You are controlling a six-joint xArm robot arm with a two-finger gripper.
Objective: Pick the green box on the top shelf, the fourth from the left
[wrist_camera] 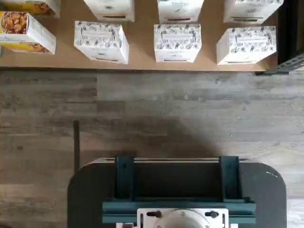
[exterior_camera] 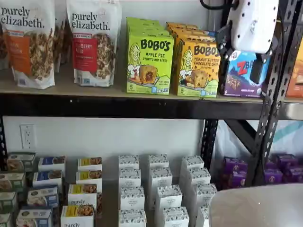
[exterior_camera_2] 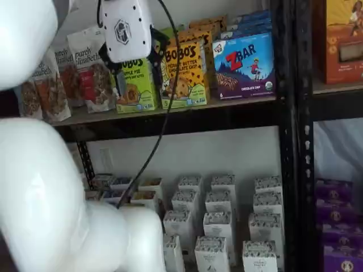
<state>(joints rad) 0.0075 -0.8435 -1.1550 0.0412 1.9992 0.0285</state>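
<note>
My gripper point(exterior_camera: 240, 60) upper right of frame in a shelf view, fingers point(exterior_camera: 258, 68) spread wide, holding nothing. Green box point(exterior_camera: 149, 61) upright on top shelf point(exterior_camera: 118, 105), upper centre of frame, left of orange Bobo's carton point(exterior_camera: 198, 68), well apart from my fingers. White cartons point(exterior_camera: 158, 189) on lower level, lower centre.

Claw point(exterior_camera_2: 134, 59) raised, white body upright; black fingers point(exterior_camera_2: 159, 42) spread wide, empty.

Orange-yellow carton point(exterior_camera: 198, 66) close beside green box point(exterior_camera: 149, 61)
</note>
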